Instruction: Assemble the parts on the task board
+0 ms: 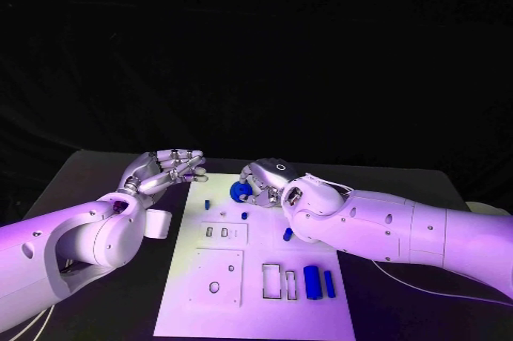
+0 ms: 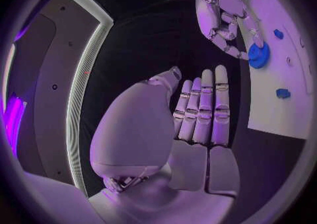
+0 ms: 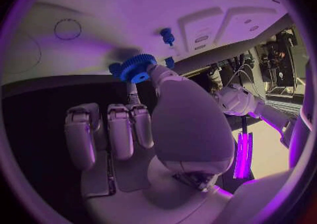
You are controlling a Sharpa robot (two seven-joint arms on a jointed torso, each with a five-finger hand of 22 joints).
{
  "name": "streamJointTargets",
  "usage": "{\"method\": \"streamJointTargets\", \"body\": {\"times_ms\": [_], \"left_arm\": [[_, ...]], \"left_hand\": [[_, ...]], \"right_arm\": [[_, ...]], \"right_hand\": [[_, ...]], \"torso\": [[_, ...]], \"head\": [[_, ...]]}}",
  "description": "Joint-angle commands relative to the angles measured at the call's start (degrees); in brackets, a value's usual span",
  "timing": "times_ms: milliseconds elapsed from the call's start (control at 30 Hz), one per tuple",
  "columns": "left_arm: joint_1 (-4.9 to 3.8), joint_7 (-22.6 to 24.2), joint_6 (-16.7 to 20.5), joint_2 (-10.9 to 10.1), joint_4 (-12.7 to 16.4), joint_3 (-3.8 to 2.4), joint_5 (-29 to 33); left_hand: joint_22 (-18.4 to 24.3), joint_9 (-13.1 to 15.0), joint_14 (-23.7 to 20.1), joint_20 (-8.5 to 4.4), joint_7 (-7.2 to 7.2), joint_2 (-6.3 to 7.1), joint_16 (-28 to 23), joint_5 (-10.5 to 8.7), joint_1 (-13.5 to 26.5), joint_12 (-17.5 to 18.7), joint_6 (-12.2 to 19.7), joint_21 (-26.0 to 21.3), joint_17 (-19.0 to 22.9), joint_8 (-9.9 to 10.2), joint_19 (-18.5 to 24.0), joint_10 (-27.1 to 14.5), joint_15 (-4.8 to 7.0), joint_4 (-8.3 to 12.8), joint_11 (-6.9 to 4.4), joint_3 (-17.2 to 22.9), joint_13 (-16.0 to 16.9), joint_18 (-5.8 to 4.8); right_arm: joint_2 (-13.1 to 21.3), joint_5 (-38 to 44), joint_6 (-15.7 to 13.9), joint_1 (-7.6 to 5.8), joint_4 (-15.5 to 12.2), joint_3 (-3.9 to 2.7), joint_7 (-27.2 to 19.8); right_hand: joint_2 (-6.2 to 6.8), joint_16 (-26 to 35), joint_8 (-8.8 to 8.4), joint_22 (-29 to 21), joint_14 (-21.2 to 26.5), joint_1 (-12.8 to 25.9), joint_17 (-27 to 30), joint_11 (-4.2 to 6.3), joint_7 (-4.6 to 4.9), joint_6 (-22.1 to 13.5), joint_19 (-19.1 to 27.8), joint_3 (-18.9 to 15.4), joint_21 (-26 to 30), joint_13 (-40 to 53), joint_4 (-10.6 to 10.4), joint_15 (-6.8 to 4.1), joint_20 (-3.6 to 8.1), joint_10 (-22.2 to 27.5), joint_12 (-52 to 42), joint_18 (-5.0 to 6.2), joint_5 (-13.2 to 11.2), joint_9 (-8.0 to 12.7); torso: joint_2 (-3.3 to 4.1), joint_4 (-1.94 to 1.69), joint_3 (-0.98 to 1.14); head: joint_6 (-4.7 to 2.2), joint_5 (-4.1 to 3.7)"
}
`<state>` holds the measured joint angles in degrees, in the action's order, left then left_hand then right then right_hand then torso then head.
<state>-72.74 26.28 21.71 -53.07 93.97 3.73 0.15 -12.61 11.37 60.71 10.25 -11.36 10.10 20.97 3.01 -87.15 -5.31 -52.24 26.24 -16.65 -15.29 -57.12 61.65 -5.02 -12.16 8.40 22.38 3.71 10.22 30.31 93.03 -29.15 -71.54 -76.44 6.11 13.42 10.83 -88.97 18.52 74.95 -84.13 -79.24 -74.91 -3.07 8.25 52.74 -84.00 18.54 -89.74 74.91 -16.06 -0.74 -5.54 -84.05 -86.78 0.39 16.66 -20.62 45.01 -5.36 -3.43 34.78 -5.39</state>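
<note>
1. The right hand [image 1: 270, 184] sits over the far end of the white task board [image 1: 256, 311]. Its fingertips [image 3: 153, 70] pinch a blue toothed gear [image 3: 137, 67]; the remaining fingers are curled in beside it.
2. The gear [image 1: 242, 192] lies at the hand's left side, over the board's far-left part. In the right wrist view its flat face is turned toward the board surface, with its axis roughly square to it. It is held clear of the board.
3. A small blue peg [image 3: 167, 36] stands on the board close to the gear, and a circular outline [image 3: 68, 29] is marked on the board further off. Judgement: the coming move depends on which way the gear's seat lies from the pinch; the seat itself cannot be identified.
4. The left hand [image 1: 168, 170] hangs just off the board's far-left edge, fingers together and bent, holding nothing. It is near the gear but apart from it.
5. Two blue bars [image 1: 312, 282] lie beside the near-right slots; another small blue part [image 1: 288, 234] lies mid-board beside the right forearm.
</note>
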Motion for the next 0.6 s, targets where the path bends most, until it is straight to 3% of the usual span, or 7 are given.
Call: {"method": "streamJointTargets", "body": {"times_ms": [33, 200, 467, 600], "left_arm": [[-0.08, 0.31, -0.62, 0.12, 0.15, -0.05, 0.08], [-0.08, 0.30, -0.63, 0.15, 0.16, -0.05, 0.08], [-0.08, 0.27, -0.65, 0.22, 0.13, -0.05, 0.07], [-0.09, 0.24, -0.66, 0.23, 0.11, -0.05, 0.07]], "left_hand": [[-0.07, -0.05, 0.11, 0.11, -0.24, 0.11, -0.39, -0.08, 0.09, 0.32, -0.06, 0.19, -0.10, 0.26, 0.33, 0.00, -0.33, -0.03, 0.20, 0.20, -0.03, 0.02], [-0.07, -0.05, 0.11, 0.11, -0.24, 0.11, -0.39, -0.08, 0.09, 0.32, -0.06, 0.19, -0.10, 0.26, 0.33, 0.00, -0.33, -0.03, 0.20, 0.20, -0.03, 0.02], [-0.07, -0.05, 0.11, 0.11, -0.24, 0.11, -0.39, -0.08, 0.09, 0.32, -0.06, 0.19, -0.10, 0.26, 0.33, 0.00, -0.33, -0.03, 0.20, 0.20, -0.03, 0.02], [-0.10, -0.05, 0.13, 0.12, -0.24, 0.12, -0.50, -0.08, 0.10, 0.44, -0.11, 0.26, -0.16, 0.28, 0.39, 0.09, -0.33, 0.09, 0.20, 0.30, -0.02, 0.02]], "right_arm": [[-0.38, 1.15, 1.76, 0.20, 0.67, 0.06, 0.55], [-0.97, 1.29, 2.00, 0.30, 1.60, 0.12, 0.59], [-1.93, 1.45, 1.88, 0.40, 2.80, 0.21, 0.59], [-2.30, 1.56, 1.20, 0.43, 3.33, 0.23, 0.74]], "right_hand": [[0.16, -0.12, 0.22, 15.05, -5.07, 0.18, -11.20, 0.28, -0.83, 1.13, -6.00, 0.26, -0.26, 11.40, -0.03, -0.35, 0.38, -3.02, 0.07, -0.39, -0.22, -0.06], [0.34, -0.11, 0.09, 15.05, -5.06, 0.38, -11.17, 0.23, -0.77, 1.05, -6.00, 0.44, -0.26, 11.25, -0.01, -0.31, 0.35, -2.89, 0.22, -0.39, -0.40, -0.04], [0.89, -0.03, -0.48, 15.05, -5.00, 1.14, -10.89, 0.00, -0.50, 0.54, -6.00, 0.87, -0.26, 10.71, 0.00, -0.14, 0.23, -2.42, 0.75, -0.39, -0.98, 0.05], [1.34, 0.02, -1.47, 14.86, -4.97, 1.94, -10.73, -0.43, 0.00, -0.70, -5.85, 1.18, -0.11, 10.00, 0.00, 0.21, -0.02, -1.78, 1.44, -0.33, -2.46, 0.28]], "torso": [[-0.02, 0.09, 0.04], [-0.04, 0.17, 0.05], [-0.01, 0.00, 0.07], [-0.03, 0.06, 0.03]], "head": [[0.05, 0.15], [0.07, 0.17], [0.13, 0.14], [0.07, 0.14]]}}
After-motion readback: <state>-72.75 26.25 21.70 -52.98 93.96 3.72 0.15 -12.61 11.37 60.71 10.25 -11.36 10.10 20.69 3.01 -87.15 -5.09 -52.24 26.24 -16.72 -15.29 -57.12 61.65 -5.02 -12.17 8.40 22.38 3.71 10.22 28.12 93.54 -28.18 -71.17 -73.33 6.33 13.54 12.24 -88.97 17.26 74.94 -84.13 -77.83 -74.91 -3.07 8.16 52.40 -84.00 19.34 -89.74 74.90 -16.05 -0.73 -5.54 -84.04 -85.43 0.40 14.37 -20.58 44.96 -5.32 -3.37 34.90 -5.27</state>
